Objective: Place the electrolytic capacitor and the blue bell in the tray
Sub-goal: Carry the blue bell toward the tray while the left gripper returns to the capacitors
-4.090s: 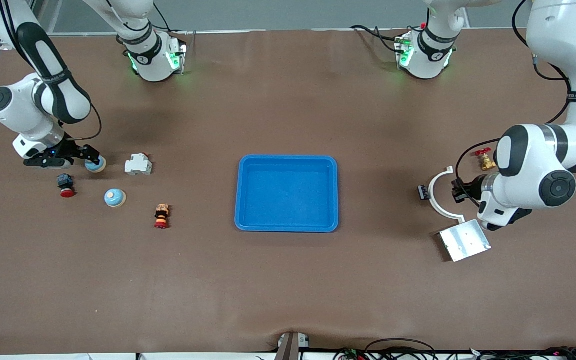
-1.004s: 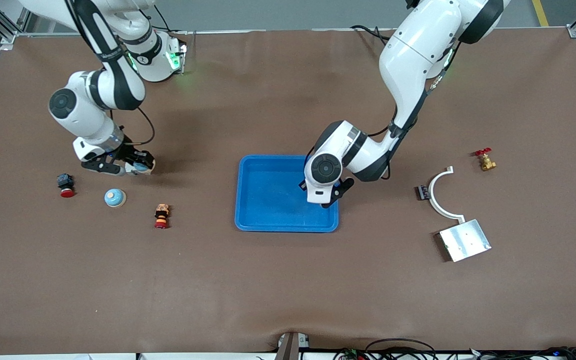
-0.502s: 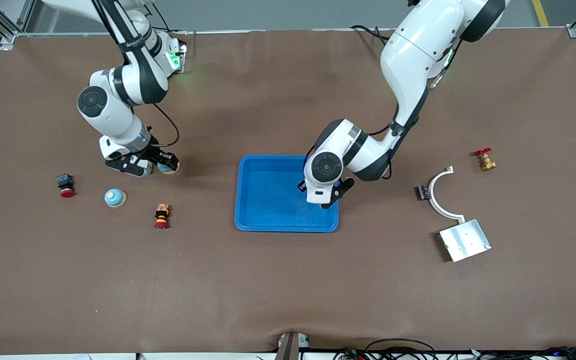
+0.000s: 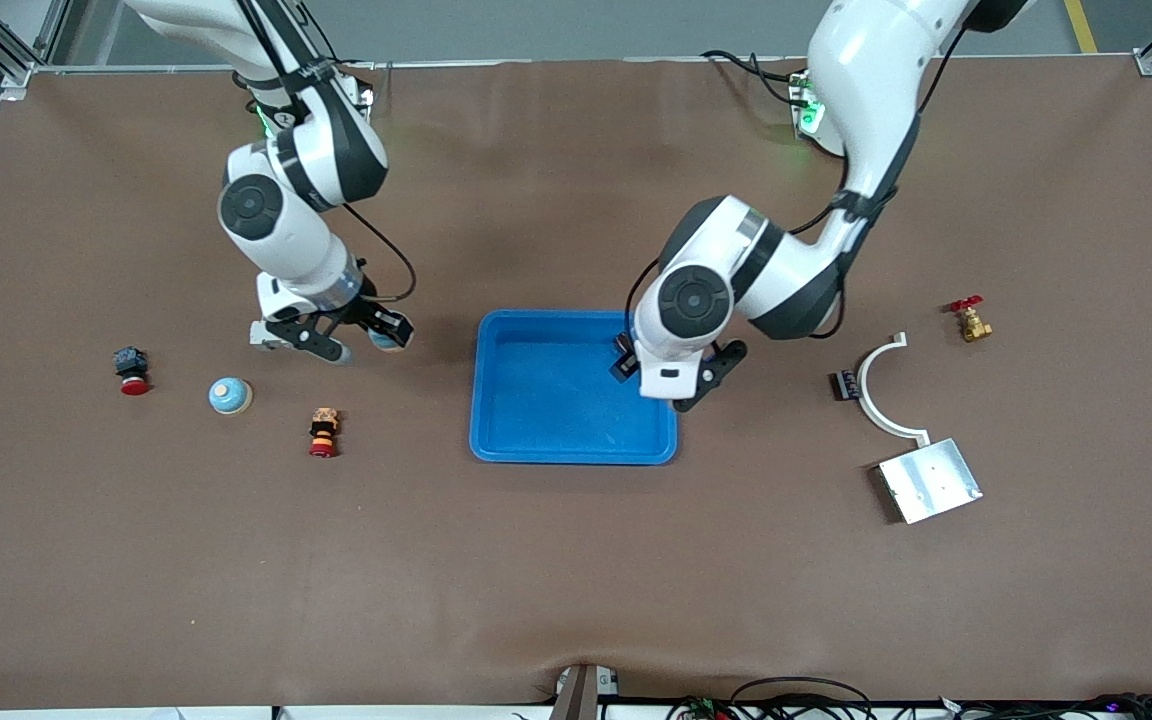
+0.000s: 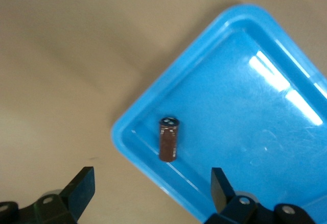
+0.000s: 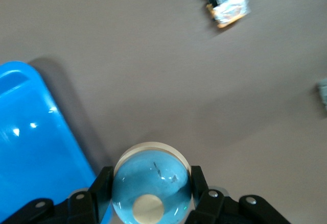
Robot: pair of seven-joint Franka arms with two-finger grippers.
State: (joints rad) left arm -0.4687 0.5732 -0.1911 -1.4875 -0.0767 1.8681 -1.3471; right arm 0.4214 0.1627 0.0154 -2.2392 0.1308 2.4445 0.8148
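The bright blue tray (image 4: 576,450) lies mid-table. A brown cylindrical electrolytic capacitor (image 5: 169,138) lies on its side inside the tray near a corner, seen in the left wrist view. My left gripper (image 4: 669,372) hangs open and empty over the tray's rim (image 5: 134,143) at the left arm's end, with its jaws (image 5: 152,185) wide apart. My right gripper (image 4: 361,335) is shut on a blue bell (image 6: 150,185) and holds it over the table beside the tray (image 6: 30,147), toward the right arm's end. The bell also shows in the front view (image 4: 386,337).
A second blue bell (image 4: 230,396), a red-capped button (image 4: 132,369) and a stacked orange and red part (image 4: 323,432) lie toward the right arm's end. A white curved bracket (image 4: 881,395), a metal plate (image 4: 929,480), a brass valve (image 4: 971,320) and a small black piece (image 4: 845,384) lie toward the left arm's end.
My right gripper has carried the blue bell from near the red button toward the tray. My left gripper has shifted over the tray's rim from the left arm's end.
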